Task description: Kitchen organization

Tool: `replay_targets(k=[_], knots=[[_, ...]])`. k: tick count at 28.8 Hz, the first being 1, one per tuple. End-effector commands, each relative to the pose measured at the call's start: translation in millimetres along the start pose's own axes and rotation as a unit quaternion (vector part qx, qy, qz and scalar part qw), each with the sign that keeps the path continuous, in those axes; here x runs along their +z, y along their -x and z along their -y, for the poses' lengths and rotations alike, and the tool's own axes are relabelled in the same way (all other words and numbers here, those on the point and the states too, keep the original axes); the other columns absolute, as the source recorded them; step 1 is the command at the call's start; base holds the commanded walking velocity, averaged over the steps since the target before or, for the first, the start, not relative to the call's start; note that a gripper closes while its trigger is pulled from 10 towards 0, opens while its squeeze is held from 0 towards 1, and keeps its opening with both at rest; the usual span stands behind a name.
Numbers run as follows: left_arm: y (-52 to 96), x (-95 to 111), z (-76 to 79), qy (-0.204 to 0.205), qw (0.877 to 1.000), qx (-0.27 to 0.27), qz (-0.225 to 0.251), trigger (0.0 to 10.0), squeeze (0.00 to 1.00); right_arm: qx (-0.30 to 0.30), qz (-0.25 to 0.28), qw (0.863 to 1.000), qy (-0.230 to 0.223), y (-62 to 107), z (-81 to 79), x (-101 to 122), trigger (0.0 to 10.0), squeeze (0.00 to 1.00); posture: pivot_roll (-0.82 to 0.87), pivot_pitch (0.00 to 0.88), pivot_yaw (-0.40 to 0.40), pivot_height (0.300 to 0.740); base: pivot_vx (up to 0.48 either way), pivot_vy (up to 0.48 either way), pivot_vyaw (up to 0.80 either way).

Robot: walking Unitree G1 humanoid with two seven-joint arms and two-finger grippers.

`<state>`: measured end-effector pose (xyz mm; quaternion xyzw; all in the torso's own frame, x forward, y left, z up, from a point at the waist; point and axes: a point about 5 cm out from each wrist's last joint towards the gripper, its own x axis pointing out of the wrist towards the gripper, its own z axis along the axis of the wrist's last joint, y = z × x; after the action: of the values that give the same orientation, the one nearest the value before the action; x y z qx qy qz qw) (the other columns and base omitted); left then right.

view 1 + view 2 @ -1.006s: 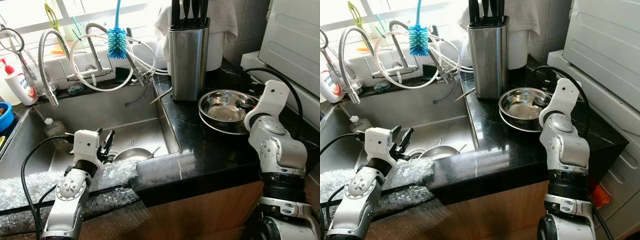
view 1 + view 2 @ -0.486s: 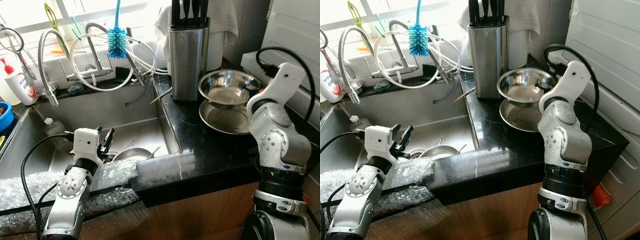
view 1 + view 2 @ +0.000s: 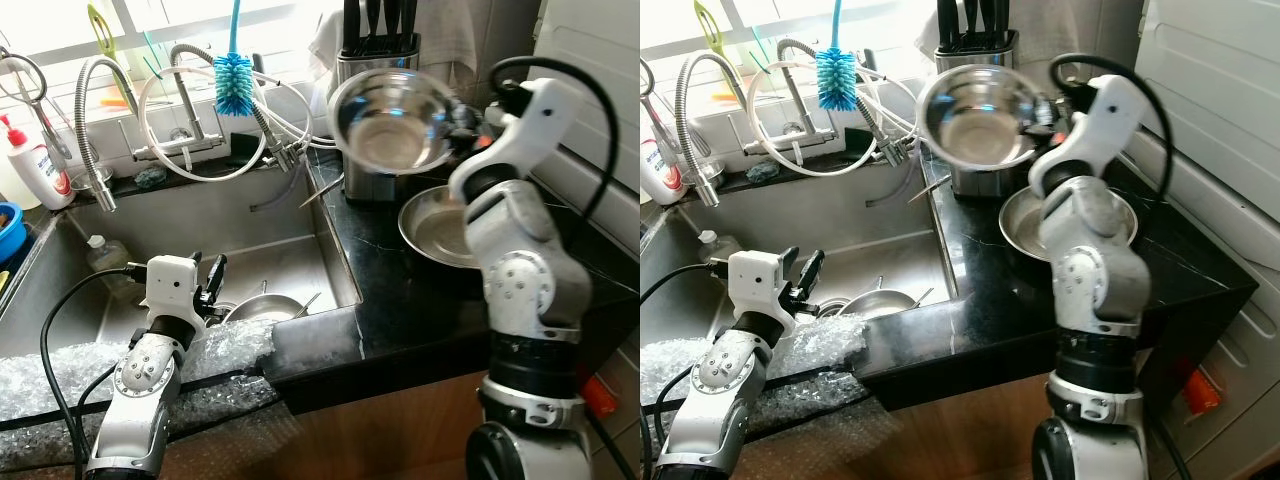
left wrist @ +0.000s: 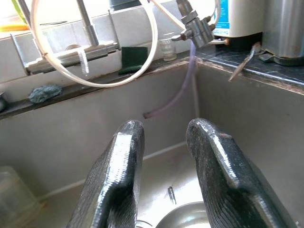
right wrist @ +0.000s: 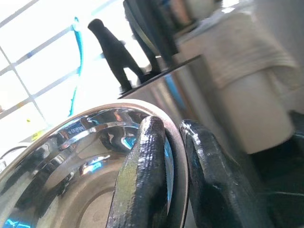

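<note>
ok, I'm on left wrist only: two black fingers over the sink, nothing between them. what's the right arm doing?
Observer: The right gripper is clamped on the rim of a steel bowl, one finger inside the rim and one outside, holding it in the air, tilted, in front of the knife block.
Operator: anything left on the counter where it was?
Observer: Yes, a second steel dish sits on the black counter beside the sink.
Operator: and what's under my left gripper?
Observer: The left gripper is open, above the sink's near edge, which is covered with bubble wrap. A steel pan lies in the basin just beyond it.
</note>
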<state>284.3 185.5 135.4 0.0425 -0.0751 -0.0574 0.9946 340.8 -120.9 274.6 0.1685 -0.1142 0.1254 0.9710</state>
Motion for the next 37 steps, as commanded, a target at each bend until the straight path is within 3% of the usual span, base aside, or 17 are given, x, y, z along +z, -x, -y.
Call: replay_targets(k=[1, 4, 10, 12, 15, 18, 22, 29, 30, 37], knots=[[0.1, -1.9, -8.4, 0.006, 1.000, 0.023, -0.010, 10.0, 0.00, 0.038, 0.014, 0.999, 0.008, 2.2, -11.7, -1.0, 10.0, 0.00, -0.06, 0.000, 0.106, 0.740, 0.000, 0.000, 0.00], [-0.9, -1.0, -16.1, 0.053, 0.997, 0.057, -0.008, 10.0, 0.00, 0.076, 0.022, 0.996, 0.044, 6.6, -18.7, -15.7, 10.0, 0.00, -0.06, 0.000, 0.106, 0.740, 0.000, 0.000, 0.00], [-2.7, 1.1, -16.7, 0.109, 0.991, 0.078, -0.003, 10.0, 0.00, 0.091, 0.015, 0.992, 0.088, 11.9, -17.3, -44.6, 10.0, 0.00, -0.05, 0.000, 0.105, 0.740, 0.000, 0.000, 0.00], [-3.3, 2.5, -16.2, 0.132, 0.988, 0.079, 0.000, 10.0, 0.00, 0.095, 0.008, 0.987, 0.127, 13.4, -16.6, -54.4, 10.0, 0.00, -0.05, 0.000, 0.105, 0.740, 0.000, 0.000, 0.00], [-5.7, 8.8, -15.8, 0.179, 0.981, 0.078, 0.012, 10.0, 0.00, 0.098, 0.013, 0.986, 0.133, 14.5, -16.8, -60.2, 10.0, 0.00, -0.05, 0.000, 0.102, 0.740, 0.000, 0.000, 0.00], [-6.6, 11.0, -15.6, 0.192, 0.978, 0.076, 0.015, 10.0, 0.00, 0.098, 0.015, 0.985, 0.138, 14.4, -16.3, -62.1, 10.0, 0.00, -0.05, 0.000, 0.101, 0.740, 0.000, 0.000, 0.00], [-10.7, 25.9, -15.5, 0.250, 0.966, 0.057, 0.041, 10.0, 0.00, 0.083, 0.024, 0.985, 0.149, 13.3, -12.0, -67.1, 10.0, 0.00, -0.04, 0.000, 0.100, 0.740, 0.000, 0.000, 0.00], [-17.0, 52.1, -2.0, 0.340, 0.937, -0.036, 0.071, 10.0, 0.00, 0.081, 0.034, 0.984, 0.157, 10.4, -10.9, -67.6, 10.0, 0.00, -0.04, 0.000, 0.102, 0.740, 0.000, 0.000, 0.00], [-16.8, 53.7, 0.7, 0.348, 0.934, -0.049, 0.071, 10.0, 1.00, 0.081, 0.035, 0.983, 0.158, 10.0, -11.1, -67.1, 10.0, 0.00, -0.04, 0.000, 0.103, 0.740, 0.000, 0.000, 0.00], [-15.5, 52.9, 14.4, 0.366, 0.925, -0.096, 0.042, 10.0, 1.00, 0.088, 0.045, 0.981, 0.167, 7.0, -12.5, -66.3, 10.0, 0.00, -0.04, 0.000, 0.107, 0.740, 0.000, 0.000, 0.00]])
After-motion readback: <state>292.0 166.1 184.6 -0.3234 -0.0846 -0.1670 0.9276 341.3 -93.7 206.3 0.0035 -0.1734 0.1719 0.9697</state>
